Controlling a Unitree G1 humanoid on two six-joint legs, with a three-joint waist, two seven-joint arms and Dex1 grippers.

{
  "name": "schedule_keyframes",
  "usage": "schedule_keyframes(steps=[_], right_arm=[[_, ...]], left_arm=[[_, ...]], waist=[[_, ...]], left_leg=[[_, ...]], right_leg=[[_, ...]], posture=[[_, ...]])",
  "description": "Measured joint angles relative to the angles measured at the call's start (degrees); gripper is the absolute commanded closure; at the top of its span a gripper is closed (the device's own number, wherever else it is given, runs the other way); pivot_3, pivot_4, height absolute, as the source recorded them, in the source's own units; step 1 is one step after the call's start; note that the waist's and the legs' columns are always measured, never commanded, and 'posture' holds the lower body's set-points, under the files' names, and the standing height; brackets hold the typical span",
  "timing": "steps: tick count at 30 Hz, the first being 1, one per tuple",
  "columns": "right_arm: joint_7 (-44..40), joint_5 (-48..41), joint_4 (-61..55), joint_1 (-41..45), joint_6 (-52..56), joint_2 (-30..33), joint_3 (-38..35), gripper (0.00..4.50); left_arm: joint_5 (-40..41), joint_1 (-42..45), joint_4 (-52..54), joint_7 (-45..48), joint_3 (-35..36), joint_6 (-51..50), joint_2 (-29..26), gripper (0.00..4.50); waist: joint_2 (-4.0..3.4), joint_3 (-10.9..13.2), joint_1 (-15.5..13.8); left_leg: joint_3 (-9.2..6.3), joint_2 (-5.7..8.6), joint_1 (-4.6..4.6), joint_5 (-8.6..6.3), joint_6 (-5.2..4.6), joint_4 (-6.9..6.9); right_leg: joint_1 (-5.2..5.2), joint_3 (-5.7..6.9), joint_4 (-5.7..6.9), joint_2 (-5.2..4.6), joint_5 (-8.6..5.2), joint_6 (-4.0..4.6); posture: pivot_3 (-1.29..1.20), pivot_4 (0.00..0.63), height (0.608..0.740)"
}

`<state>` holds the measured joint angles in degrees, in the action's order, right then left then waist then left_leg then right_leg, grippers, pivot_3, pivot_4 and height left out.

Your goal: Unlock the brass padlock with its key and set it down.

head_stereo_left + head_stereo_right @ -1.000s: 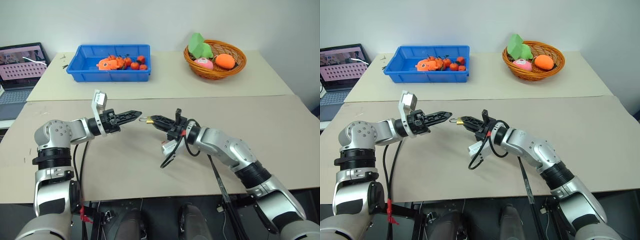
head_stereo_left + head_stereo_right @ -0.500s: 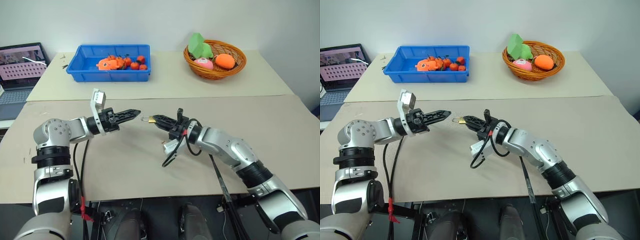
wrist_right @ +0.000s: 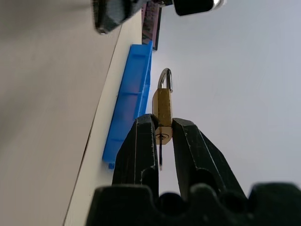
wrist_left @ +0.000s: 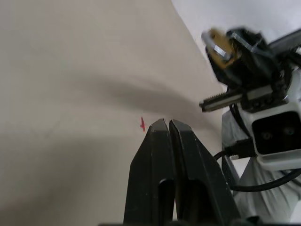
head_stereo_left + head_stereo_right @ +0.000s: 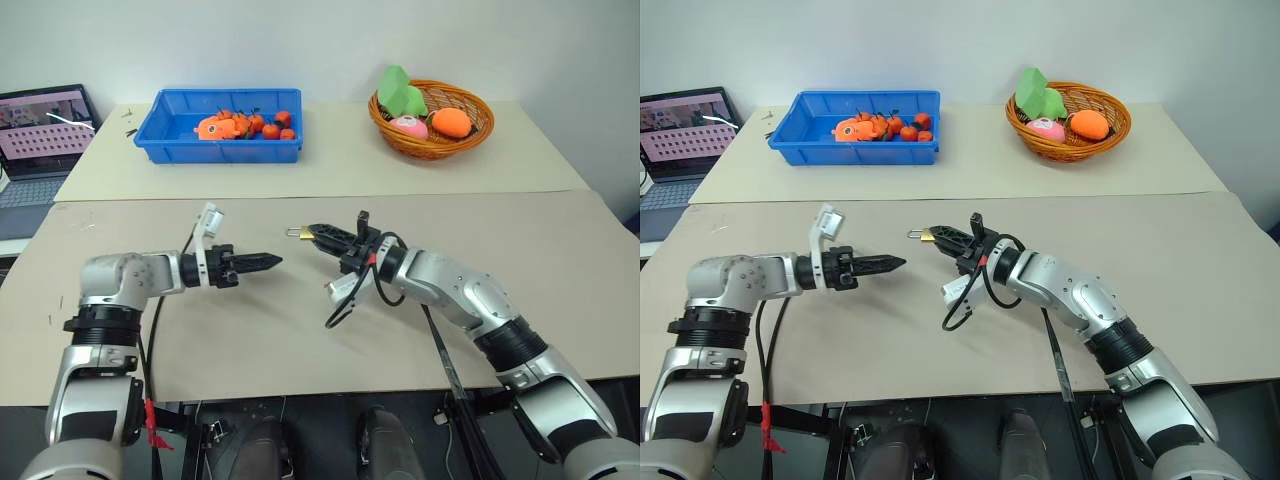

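Note:
The brass padlock [image 5: 298,233] hangs above the table, pinched by its body at the tips of my right gripper [image 5: 312,233], which is shut on it. In the right wrist view the padlock [image 3: 162,106] points its silvery shackle away from the fingers, the loop looking closed. A thin dark sliver sticks out of its keyhole end; I cannot tell whether it is the key. My left gripper [image 5: 277,261] is shut, lower than the padlock and a little to its left, pointing right. In the left wrist view its fingers [image 4: 157,141] show nothing between them.
A blue bin [image 5: 160,140] of orange toys stands at the back left and a wicker basket [image 5: 480,135] of toy fruit at the back right. A laptop [image 5: 40,130] sits off the far left. A black cable [image 5: 345,305] loops under my right wrist.
My left gripper has sunk and its wrist has rolled. The right gripper has kept still with the padlock.

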<state>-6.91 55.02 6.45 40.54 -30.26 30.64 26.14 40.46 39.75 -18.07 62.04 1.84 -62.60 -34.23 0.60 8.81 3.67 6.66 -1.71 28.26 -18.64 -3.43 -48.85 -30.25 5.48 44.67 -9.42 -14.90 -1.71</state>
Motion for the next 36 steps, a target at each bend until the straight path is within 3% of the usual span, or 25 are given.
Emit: schedule_keyframes(steps=[36], right_arm=[[0.06,0.5,-0.84,-3.29,-0.14,-0.79,0.32,4.37]], left_arm=[[0.51,1.96,0.8,-2.88,3.97,-0.61,2.28,4.36]], waist=[[0.0,0.0,0.0]], left_leg=[[-0.01,0.01,-0.01,0.0,-0.01,0.0]], right_leg=[[0.0,-0.01,0.0,0.0,-0.02,-0.02]], posture=[[0.0,0.15,0.664]])
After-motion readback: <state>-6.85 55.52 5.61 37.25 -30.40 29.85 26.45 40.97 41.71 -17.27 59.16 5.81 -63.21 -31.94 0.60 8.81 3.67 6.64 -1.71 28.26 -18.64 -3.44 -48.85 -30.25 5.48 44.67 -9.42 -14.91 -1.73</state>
